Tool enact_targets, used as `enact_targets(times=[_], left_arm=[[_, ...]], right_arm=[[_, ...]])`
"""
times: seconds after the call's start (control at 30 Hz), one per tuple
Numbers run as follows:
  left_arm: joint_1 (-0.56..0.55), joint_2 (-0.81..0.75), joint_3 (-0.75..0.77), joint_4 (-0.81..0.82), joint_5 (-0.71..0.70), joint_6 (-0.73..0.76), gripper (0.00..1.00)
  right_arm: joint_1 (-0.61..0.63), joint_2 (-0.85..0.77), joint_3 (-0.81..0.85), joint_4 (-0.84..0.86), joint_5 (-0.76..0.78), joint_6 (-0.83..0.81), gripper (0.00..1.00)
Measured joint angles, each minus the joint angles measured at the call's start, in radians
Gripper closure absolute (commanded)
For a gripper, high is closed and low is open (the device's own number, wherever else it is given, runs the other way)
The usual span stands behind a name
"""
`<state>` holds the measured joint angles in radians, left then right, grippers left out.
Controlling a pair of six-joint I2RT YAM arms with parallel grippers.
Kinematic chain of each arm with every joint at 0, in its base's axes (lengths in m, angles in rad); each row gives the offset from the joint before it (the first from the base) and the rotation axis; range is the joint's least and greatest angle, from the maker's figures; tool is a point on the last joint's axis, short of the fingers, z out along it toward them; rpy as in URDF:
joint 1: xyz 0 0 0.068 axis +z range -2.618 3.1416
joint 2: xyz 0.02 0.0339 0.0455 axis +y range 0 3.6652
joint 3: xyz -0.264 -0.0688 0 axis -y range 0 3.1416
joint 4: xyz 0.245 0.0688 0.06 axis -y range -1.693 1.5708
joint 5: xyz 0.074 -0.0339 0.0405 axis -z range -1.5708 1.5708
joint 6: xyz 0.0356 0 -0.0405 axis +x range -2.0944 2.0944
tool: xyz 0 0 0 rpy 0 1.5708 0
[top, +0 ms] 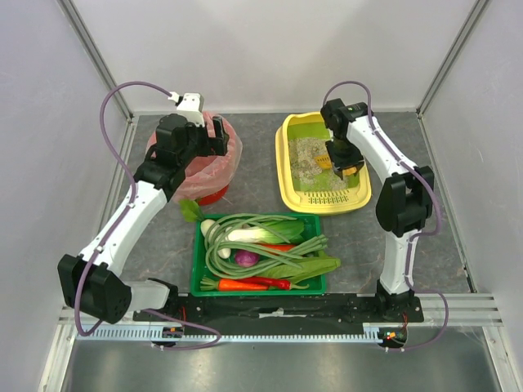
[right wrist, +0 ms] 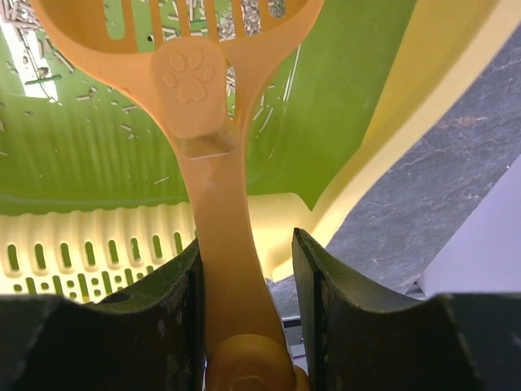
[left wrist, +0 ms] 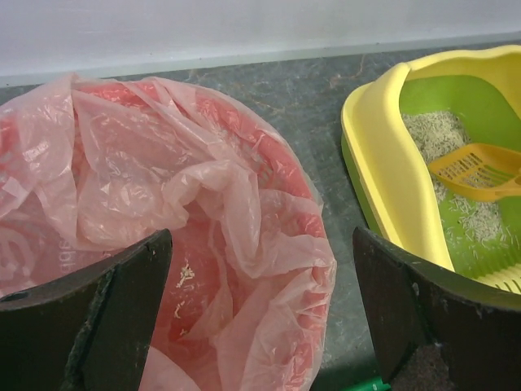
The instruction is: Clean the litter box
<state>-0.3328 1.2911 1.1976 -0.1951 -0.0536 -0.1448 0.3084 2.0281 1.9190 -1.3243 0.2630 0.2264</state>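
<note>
The litter box (top: pixel 288 175) is a yellow tray with a green lining and grey-beige litter, standing at the back right. It also shows in the left wrist view as the litter box (left wrist: pixel 391 163) at the right edge. My right gripper (top: pixel 341 162) hangs over the tray's near half. In the right wrist view the right gripper (right wrist: pixel 246 244) is shut on the handle of an orange slotted scoop (right wrist: pixel 195 81). The scoop head is low over the litter box (right wrist: pixel 423 106). The scoop (left wrist: pixel 476 171) lies above the litter. My left gripper (top: pixel 219 135) is open over the bin, and nothing sits between the fingers of the left gripper (left wrist: pixel 260 244).
A red bin with a pink bag (top: pixel 204 175) stands at the back left, directly under my left gripper; a few litter bits lie inside the bag (left wrist: pixel 203 163). A green tray (top: pixel 196 269) full of vegetables sits at the front centre. White walls enclose the table on three sides.
</note>
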Motion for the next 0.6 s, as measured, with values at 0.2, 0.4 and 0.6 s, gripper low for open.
enact_targets(times=[0.2, 0.4, 0.6], left_arm=[[0.0, 0.004, 0.029, -0.059, 0.012, 0.0, 0.03], [0.0, 0.003, 0.043, -0.092, 0.012, 0.015, 0.03], [0.0, -0.004, 0.043, -0.118, 0.011, 0.023, 0.03]], right_arm=[[0.008, 0.04, 0.037, -0.003, 0.002, 0.002, 1.0], [0.015, 0.084, 0.067, -0.006, 0.008, 0.002, 1.0], [0.028, 0.131, 0.093, -0.014, 0.014, 0.008, 1.0]])
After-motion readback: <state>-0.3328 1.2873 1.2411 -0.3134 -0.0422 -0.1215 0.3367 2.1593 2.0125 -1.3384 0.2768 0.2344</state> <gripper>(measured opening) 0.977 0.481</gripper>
